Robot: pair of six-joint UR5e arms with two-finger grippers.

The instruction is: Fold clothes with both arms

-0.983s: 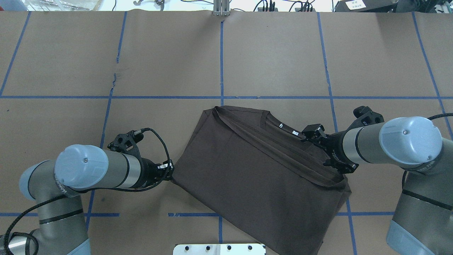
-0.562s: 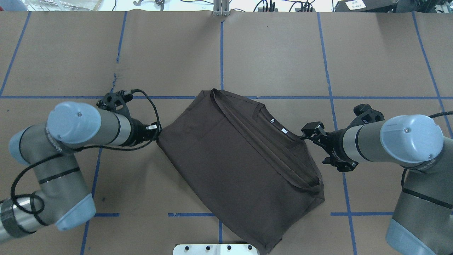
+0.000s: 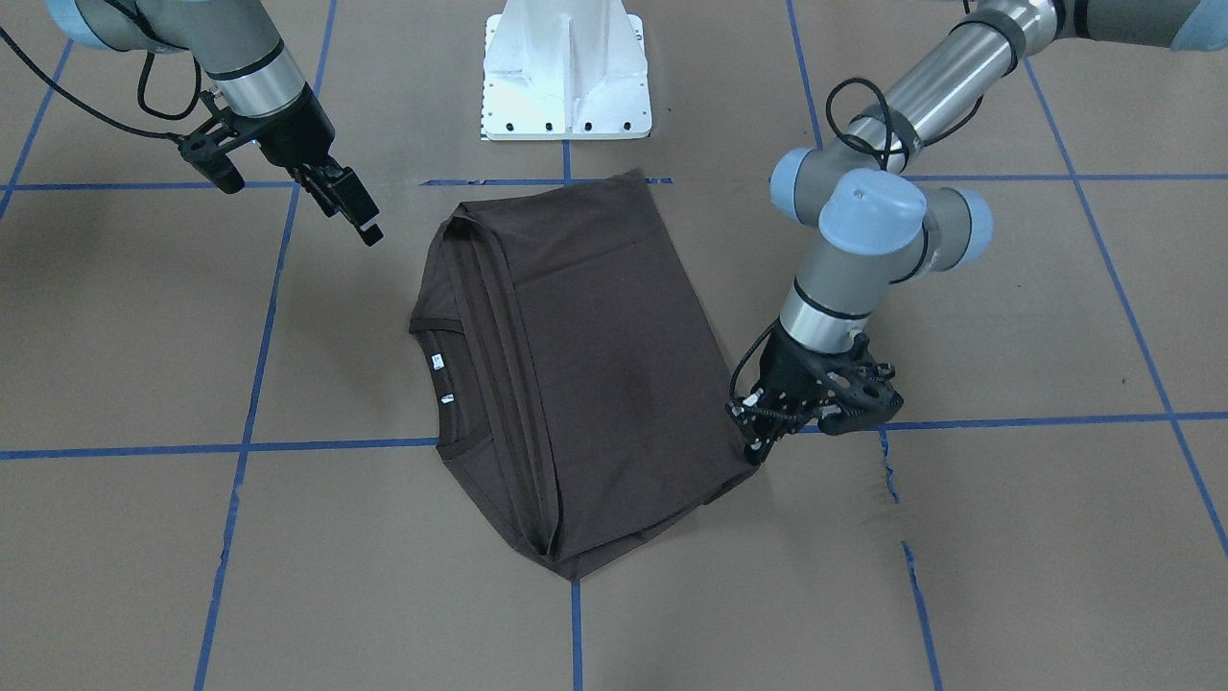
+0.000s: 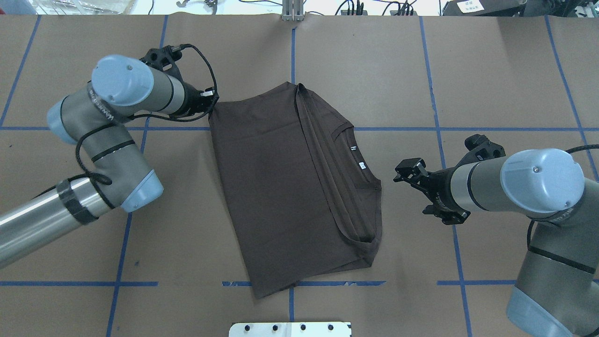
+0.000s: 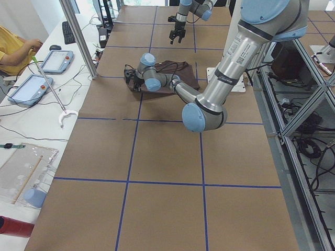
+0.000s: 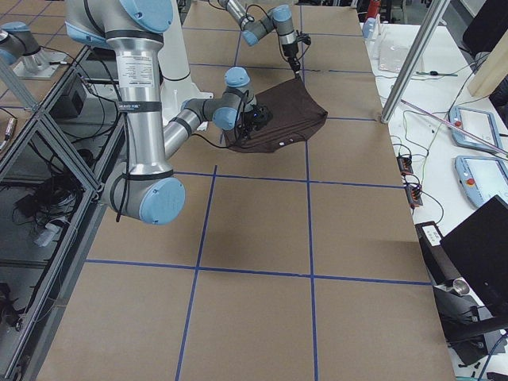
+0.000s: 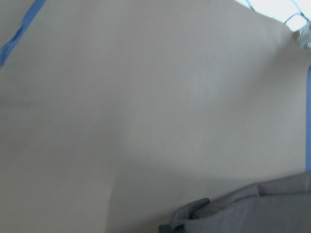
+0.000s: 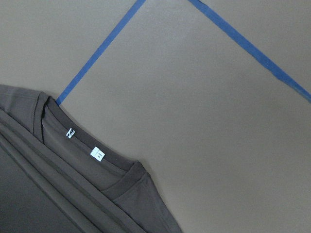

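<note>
Beyond white base (image 4: 290,329): folded T-shirt (image 4: 271,187) lies lengthwise away from base, collar (image 8: 124,178) facing loose, empty right gripper (image 4: 401,173); left gripper (image 4: 211,100) pinches far corner.

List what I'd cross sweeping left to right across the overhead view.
left arm → left gripper → dark brown T-shirt → right gripper → right arm

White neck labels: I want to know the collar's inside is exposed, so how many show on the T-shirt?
2. Both sit inside the collar of the T-shirt: one label farther from the robot, the other just nearer it. Folds may hide more.
</note>
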